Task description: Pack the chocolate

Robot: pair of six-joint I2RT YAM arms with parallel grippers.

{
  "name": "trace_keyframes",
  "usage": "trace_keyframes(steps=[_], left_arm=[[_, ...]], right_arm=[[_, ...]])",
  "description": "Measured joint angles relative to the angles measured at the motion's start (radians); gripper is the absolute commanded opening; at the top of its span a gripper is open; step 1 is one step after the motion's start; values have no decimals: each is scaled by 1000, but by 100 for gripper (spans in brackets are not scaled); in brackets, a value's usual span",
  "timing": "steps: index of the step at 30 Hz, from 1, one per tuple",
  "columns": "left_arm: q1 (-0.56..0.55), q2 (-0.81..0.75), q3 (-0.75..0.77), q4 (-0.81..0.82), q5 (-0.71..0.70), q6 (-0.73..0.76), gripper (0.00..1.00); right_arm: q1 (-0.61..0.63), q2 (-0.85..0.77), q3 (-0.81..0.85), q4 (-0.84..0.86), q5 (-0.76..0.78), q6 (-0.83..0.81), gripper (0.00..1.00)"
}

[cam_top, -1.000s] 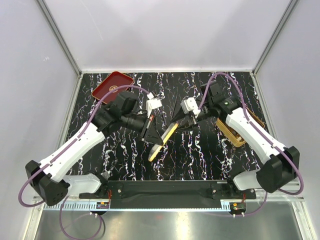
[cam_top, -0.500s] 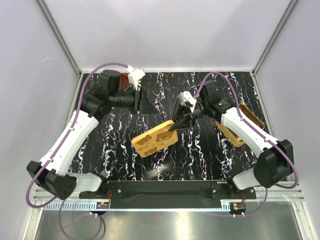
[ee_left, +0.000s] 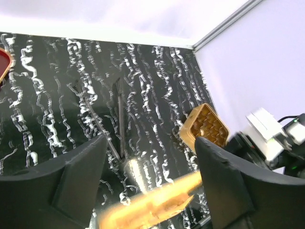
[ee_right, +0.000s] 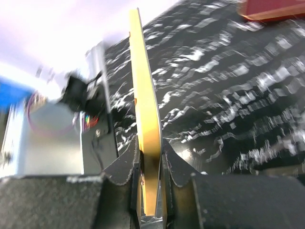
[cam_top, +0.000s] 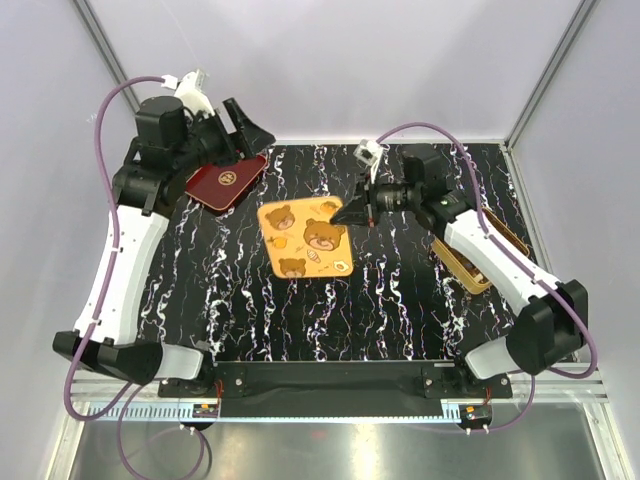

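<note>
My right gripper (cam_top: pixel 354 212) is shut on the right edge of a flat yellow lid (cam_top: pixel 304 238) printed with bears, held face up over the mat's back middle. The right wrist view has that lid (ee_right: pixel 144 95) edge-on, pinched between the jaws of the right gripper (ee_right: pixel 150 145). My left gripper (cam_top: pixel 238 128) is open and empty, raised at the back left above the red tray (cam_top: pixel 212 190). A round gold emblem is printed (cam_top: pixel 228 177) on that tray. The left gripper (ee_left: pixel 151 143) frames the blurred lid (ee_left: pixel 157 206) far below.
A gold compartmented box (cam_top: pixel 470 268) lies at the right edge, partly under my right arm; the same gold box (ee_left: pixel 206 126) shows in the left wrist view. A thin black stick (ee_left: pixel 121 119) lies on the marbled mat (cam_top: pixel 240 300). White walls enclose the back and sides.
The left gripper let go of the lid, opened and swung up to the back left. The right gripper closed on the lid, turned it face up and carried it toward the back.
</note>
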Motion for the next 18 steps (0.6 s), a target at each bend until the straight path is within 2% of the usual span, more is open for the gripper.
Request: trace_keyframes(steps=[4, 8, 11, 18], left_arm=[[-19, 50, -3, 33, 33, 6, 83], [-92, 117, -87, 71, 45, 16, 83], [-185, 211, -109, 78, 48, 24, 80], [-351, 406, -107, 208, 91, 25, 75]], right_arm=[[-106, -40, -47, 2, 117, 162, 0], [-348, -102, -106, -46, 200, 278, 0], [-541, -139, -122, -103, 245, 323, 0], [-879, -209, -183, -209, 211, 370, 0]])
